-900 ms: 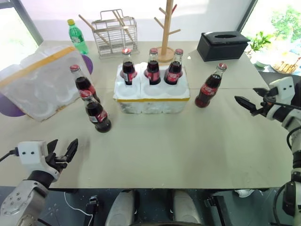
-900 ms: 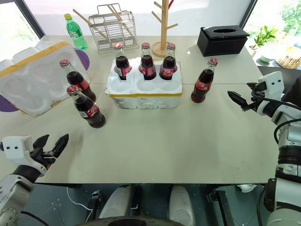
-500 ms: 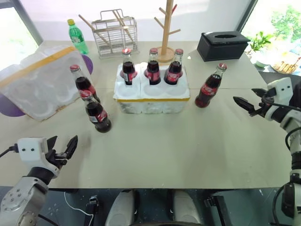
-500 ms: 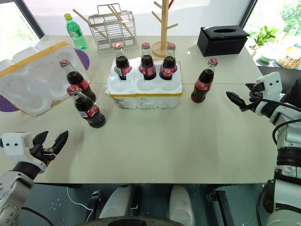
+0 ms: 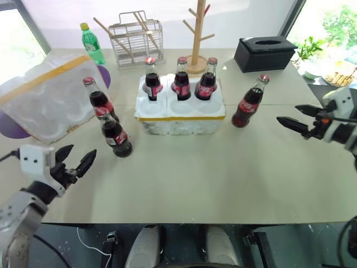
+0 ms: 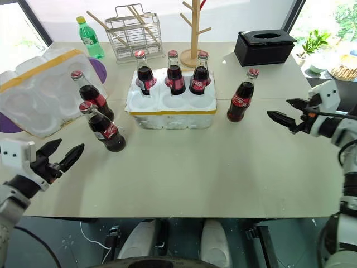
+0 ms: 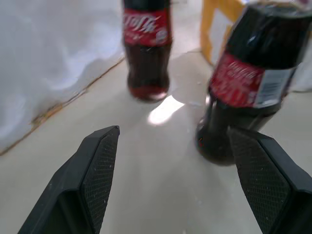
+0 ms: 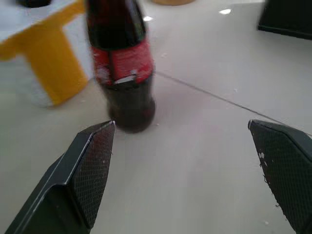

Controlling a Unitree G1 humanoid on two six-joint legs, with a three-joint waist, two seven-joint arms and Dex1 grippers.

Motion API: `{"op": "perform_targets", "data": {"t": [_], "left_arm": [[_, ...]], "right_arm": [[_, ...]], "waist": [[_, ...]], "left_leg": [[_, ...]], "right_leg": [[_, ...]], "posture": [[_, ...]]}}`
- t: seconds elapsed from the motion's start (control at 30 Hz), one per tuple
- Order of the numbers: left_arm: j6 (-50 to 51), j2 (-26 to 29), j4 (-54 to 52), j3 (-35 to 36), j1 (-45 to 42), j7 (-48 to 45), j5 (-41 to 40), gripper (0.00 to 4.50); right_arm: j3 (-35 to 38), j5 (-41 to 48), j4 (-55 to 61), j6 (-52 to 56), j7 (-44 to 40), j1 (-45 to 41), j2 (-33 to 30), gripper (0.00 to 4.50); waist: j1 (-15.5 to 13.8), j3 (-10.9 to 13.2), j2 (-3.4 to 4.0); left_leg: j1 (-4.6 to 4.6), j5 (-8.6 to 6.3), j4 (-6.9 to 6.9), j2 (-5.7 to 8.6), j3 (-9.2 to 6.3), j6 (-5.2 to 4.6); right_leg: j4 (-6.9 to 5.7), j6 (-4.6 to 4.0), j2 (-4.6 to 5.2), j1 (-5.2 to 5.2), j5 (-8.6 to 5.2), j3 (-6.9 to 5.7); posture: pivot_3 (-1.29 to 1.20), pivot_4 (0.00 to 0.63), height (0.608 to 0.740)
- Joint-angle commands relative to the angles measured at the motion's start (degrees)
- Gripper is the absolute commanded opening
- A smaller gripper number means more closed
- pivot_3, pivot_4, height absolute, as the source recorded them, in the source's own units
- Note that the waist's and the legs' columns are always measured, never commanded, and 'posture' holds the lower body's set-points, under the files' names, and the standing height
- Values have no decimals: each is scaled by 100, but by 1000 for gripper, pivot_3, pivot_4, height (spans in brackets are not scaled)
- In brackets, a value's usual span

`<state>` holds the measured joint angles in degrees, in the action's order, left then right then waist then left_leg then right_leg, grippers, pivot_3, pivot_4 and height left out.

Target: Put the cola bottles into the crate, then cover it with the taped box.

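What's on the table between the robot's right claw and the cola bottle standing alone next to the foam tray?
Nothing: bare tabletop separates the open right end effector from that lone cola bottle, as the right eye view shows.

Glass cola bottles [image 5: 248, 104], glossy, with printed red labels. Crate [image 5: 179, 117] and taped box [image 5: 47, 96]: white foam, grainy and matt, banded with smooth yellow tape. Table [image 5: 223, 173]: smooth beige top with a soft sheen. Rack [image 5: 134, 40] of bare metal wire; stand [image 5: 196, 33] of pale wood. Fingers [image 7: 100, 163] of matt black plastic, with cross-hatched pads.
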<state>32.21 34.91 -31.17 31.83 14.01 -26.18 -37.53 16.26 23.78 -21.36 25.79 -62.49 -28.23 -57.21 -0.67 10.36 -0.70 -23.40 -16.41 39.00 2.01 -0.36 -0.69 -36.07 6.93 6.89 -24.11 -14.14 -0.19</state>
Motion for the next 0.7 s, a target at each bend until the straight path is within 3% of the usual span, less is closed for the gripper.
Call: {"op": "perform_targets", "data": {"t": [0.03, 0.13, 0.27, 0.4, 0.7], "left_arm": [[-108, 250, 118, 169, -220, -348, -133, 3695], [-89, 574, 210, 71, -482, -751, -203, 3695], [-119, 737, 293, -101, -689, -1061, -173, 3695], [-151, 772, 419, -416, -921, -1310, -113, 3695], [-581, 707, 1108, -1236, -1563, -1570, 523, 3695]], "right_arm": [[152, 350, 452, 296, -714, -56, -476, 4500], [539, 1299, 1316, 1358, -1895, 270, -1270, 4500], [1027, 2246, 2420, 2293, -2378, 698, -1583, 4500], [1245, 2854, 3439, 2674, -2083, 830, -1396, 4500], [992, 3477, 4170, 2882, -1400, 631, -1022, 4500]], "waist": [[10, -2, 4], [15, 4, 15], [11, 4, 23], [1, 4, 22], [-14, 4, 21]], "left_leg": [[2, 0, 0, -2, 0, -1], [0, -2, 0, -2, 1, -3], [0, -3, -1, -8, 1, -5], [1, -4, 0, -11, 1, -4], [-5, -4, 0, -7, 1, -3]], "right_leg": [[0, 0, -1, 1, 0, 0], [3, 0, -1, 1, 0, 0], [3, 0, -2, 0, 0, 0], [4, 0, 0, 1, 0, 1], [4, 0, 5, -5, 0, 1]], "posture": [[0, 150, 740], [0, 150, 740], [0, 150, 740], [0, 150, 740], [0, 150, 740]]}}
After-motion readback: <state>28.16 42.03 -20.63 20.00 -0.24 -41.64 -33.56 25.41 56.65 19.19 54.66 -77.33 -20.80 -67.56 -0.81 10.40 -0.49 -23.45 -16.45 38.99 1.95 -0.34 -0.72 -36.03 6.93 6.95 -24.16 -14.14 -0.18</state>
